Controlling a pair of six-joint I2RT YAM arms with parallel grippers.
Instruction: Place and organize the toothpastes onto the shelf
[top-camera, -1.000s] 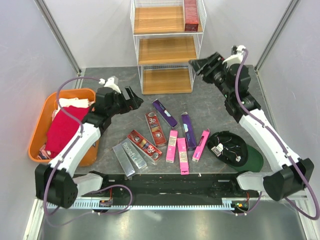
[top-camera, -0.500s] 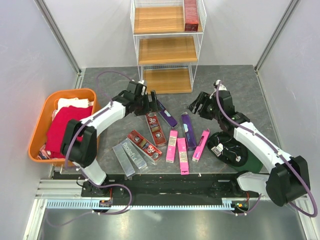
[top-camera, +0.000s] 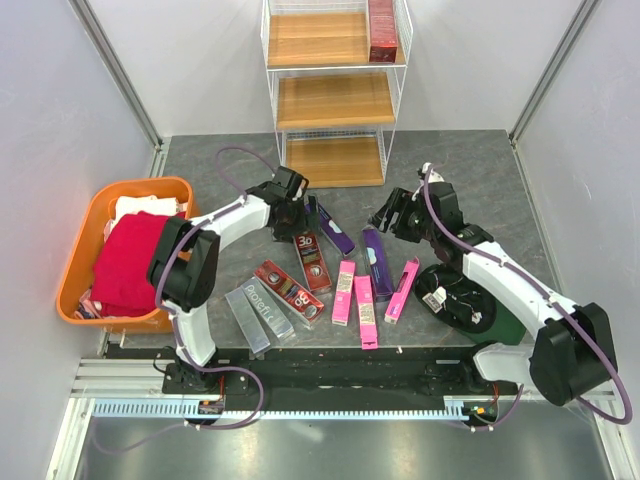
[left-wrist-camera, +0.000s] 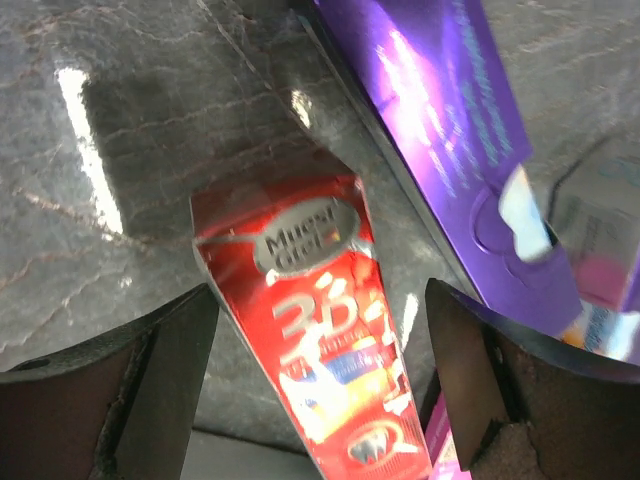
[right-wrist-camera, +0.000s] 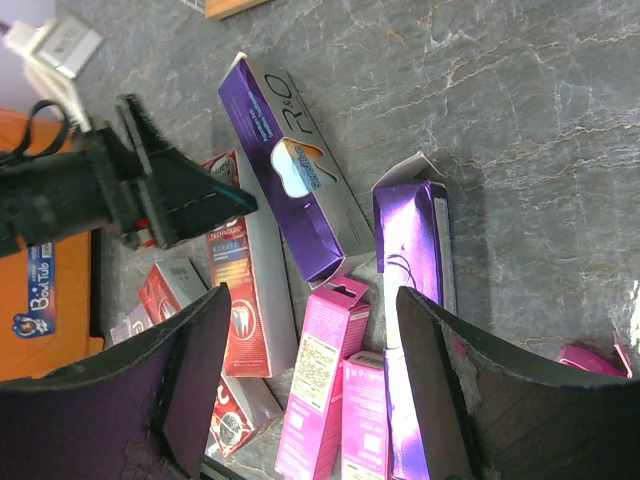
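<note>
A grey marbled table (top-camera: 460, 170) sits between white walls (top-camera: 60, 120) that close in on both sides. The shelf (top-camera: 335, 100) stands at the far edge, one red box (top-camera: 381, 30) lying flat on its top tier. The left gripper (left-wrist-camera: 320, 300) has its fingers spread on either side of a red toothpaste box (left-wrist-camera: 320, 380), with bare table showing on each side. A purple box (left-wrist-camera: 440, 130) lies just beyond its right finger. The right gripper (right-wrist-camera: 312, 300) is spread wide too and holds nothing. A pink box (right-wrist-camera: 325, 360) lies below, between its fingers, and a shiny purple box (right-wrist-camera: 410, 240) lies ahead of the right one.

The shelf (top-camera: 333, 100) stood at 12 o'clock on the table (top-camera: 460, 160), with one toothpaste box (top-camera: 381, 30) at the right end of its top tier. The other toothpastes (top-camera: 344, 291) lay spread from centre toward 6 o'clock. A tub (top-camera: 75, 250) holding cloth (top-camera: 125, 260) sat at 9 o'clock, a cap (top-camera: 455, 295) at 4 o'clock.
</note>
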